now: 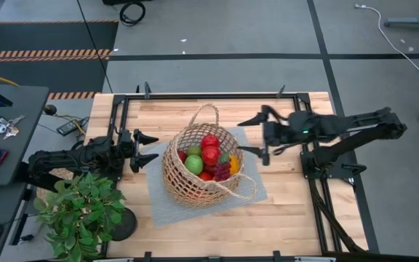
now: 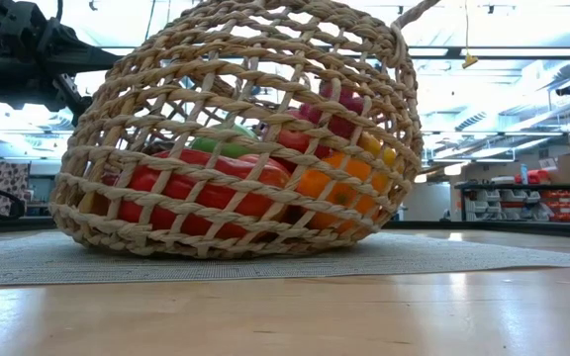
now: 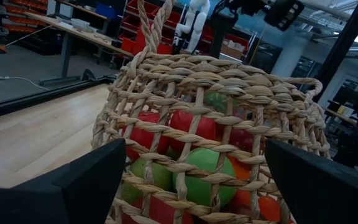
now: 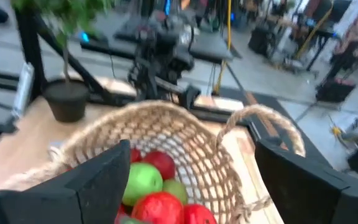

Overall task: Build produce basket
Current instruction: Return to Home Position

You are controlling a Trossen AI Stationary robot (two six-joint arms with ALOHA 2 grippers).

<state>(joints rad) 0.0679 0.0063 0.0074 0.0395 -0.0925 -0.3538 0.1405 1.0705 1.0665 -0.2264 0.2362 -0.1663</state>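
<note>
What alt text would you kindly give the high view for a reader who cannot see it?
A wicker basket full of red and green produce sits on a grey mat mid-table. The left gripper and right gripper, both open and empty, flank it.

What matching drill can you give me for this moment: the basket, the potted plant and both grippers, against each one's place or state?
Things:
1. basket
2. potted plant
3. left gripper
4. right gripper

Places or states:
A. open, on the basket's side away from the plant
B. on the grey mat, filled with produce
C. off the mat, at a corner of the table
D. open, at the mat's edge, on the plant's side of the basket

Pairs: 1-B, 2-C, 3-D, 4-A.
</note>
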